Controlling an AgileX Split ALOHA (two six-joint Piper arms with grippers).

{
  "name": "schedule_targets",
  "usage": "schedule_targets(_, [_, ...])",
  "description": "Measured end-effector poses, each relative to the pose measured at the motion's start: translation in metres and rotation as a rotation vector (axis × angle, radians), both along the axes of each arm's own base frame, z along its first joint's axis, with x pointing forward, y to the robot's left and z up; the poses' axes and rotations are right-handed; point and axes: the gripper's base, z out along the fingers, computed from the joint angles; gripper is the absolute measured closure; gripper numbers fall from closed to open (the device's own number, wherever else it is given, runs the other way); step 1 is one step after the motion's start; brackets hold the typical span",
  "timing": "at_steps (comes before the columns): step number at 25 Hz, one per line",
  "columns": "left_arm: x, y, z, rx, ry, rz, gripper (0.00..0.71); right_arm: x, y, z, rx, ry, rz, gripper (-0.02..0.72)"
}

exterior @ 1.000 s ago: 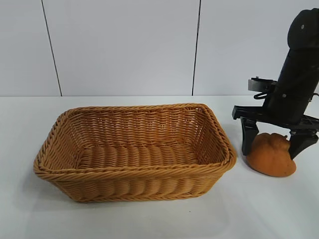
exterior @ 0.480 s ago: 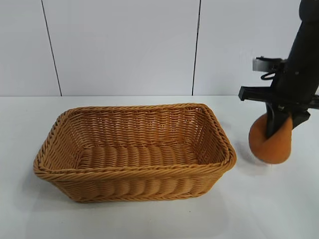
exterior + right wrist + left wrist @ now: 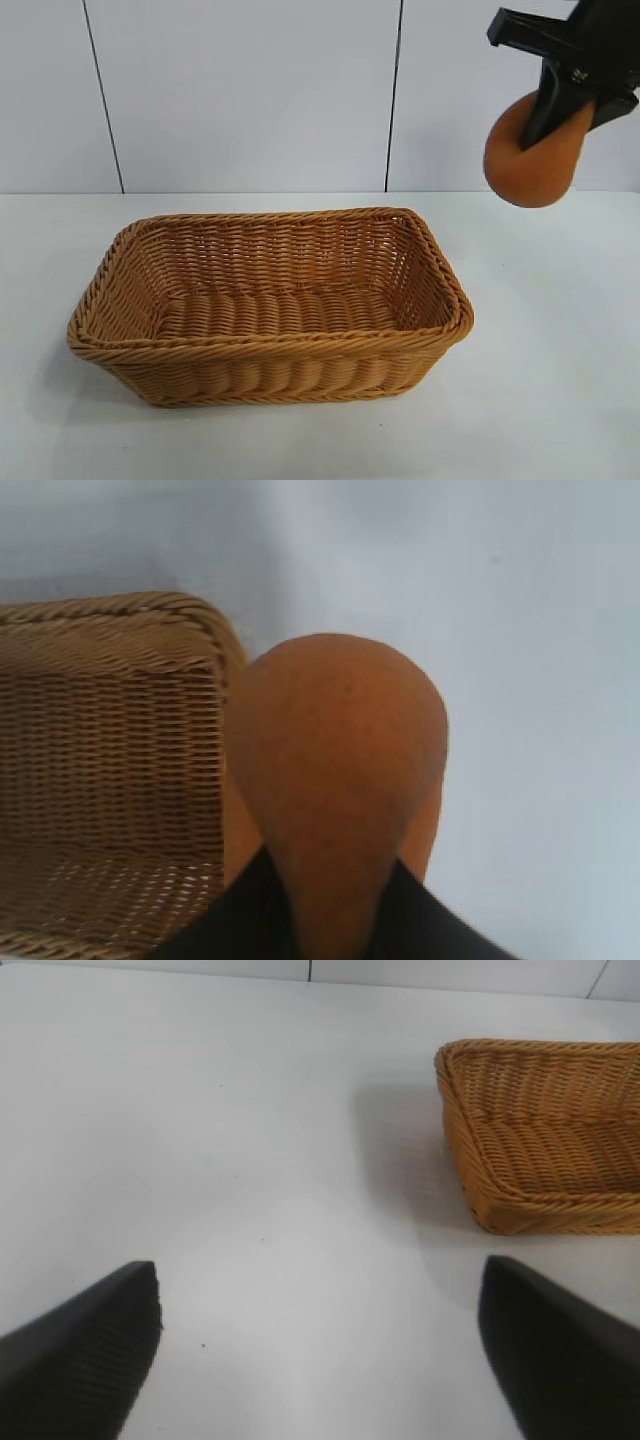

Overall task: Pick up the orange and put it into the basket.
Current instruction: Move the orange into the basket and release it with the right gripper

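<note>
The right gripper clamps the orange in the air above the table's right edge, beside the basket; the left gripper hangs open.

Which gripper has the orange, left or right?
The right gripper, shut on the orange high beside the basket; the left gripper is open, empty.

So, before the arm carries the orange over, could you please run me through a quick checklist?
1. Right gripper shut on the orange: ok.
2. Orange lifted clear of the table: ok.
3. Orange above the basket: not ok, it hangs beyond the basket's right end.
4. Basket empty and upright: ok.
5. Left gripper open, high over bare table beside the basket, out of the way: ok.
6. Grip firmness: cannot tell.
</note>
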Motion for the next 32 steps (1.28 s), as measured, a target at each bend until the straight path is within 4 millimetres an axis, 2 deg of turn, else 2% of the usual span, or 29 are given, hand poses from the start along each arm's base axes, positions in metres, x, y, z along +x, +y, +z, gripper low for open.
schedule_targets(7, [0.000,0.000,0.000,0.000,0.000,0.000,0.095,-0.019,0.089,0.008,0.130,-0.112,0.160,0.659])
schedule_targets(10, [0.000,0.000,0.000,0.000,0.000,0.000,0.095,-0.025,0.121,-0.003,0.164,-0.136,0.195,0.659])
schedule_targets(13, [0.000,0.000,0.000,0.000,0.000,0.000,0.095,-0.026,0.146,-0.025,0.164,-0.134,0.229,0.659])
schedule_targets(16, [0.000,0.000,0.000,0.000,0.000,0.000,0.095,-0.021,0.160,-0.056,0.151,-0.093,0.227,0.659])
schedule_targets(21, [0.000,0.000,0.000,0.000,0.000,0.000,0.095,-0.009,0.167,-0.106,0.120,-0.024,0.191,0.659])
schedule_targets(23, [0.000,0.000,0.000,0.000,0.000,0.000,0.095,-0.008,0.168,-0.121,0.103,0.003,0.188,0.659])
schedule_targets(26, [0.000,0.000,0.000,0.000,0.000,0.000,0.095,-0.008,0.169,-0.131,0.093,0.024,0.184,0.659])
schedule_targets(29, [0.000,0.000,0.000,0.000,0.000,0.000,0.095,-0.007,0.169,-0.130,0.094,0.024,0.182,0.583])
schedule_targets(30, [0.000,0.000,0.000,0.000,0.000,0.000,0.095,-0.007,0.169,-0.130,0.093,0.025,0.183,0.513])
schedule_targets(32, [0.000,0.000,0.000,0.000,0.000,0.000,0.095,-0.007,0.170,-0.127,0.093,0.032,0.193,0.304])
